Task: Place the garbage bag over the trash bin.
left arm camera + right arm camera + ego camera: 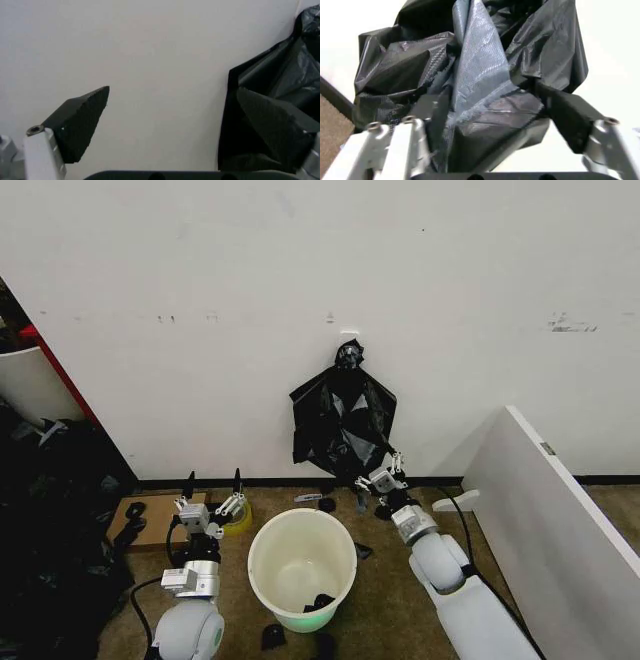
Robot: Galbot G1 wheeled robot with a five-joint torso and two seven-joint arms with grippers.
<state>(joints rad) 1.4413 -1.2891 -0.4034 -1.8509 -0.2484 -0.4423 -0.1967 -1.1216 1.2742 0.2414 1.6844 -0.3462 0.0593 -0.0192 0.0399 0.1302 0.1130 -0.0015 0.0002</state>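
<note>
From my remote seat, here's the head cam: the trash bin (301, 568) is sitting on the brown floor (390, 620) right between my two arms, upright, mouth open, with a small dark scrap down at the bottom inside. The black bundle of bags (342, 425) hangs flat against the white wall (300, 270) behind the bin, knotted at its top.

Right end effector (381, 473) is reached forward, up at the lower edge of that hanging black plastic. On the right wrist cam the garbage bag (485, 86) film sits between the two fingers (570, 112), crinkled, with a greyish fold running down the middle. The fingers are spread fairly wide, one either side of the plastic. I honestly can't say if either pad is touching it.

Left end effector (212, 488) is up beside the bin, on its left, fingers spread wide and gripping nothing. On the left wrist cam it's pointed at the bare wall, with the hanging black plastic (280, 97) behind one finger.

There's a flat white board (560, 500) leaning on the right, and a yellowish round thing (238, 522) on the floor by the left end effector.
</note>
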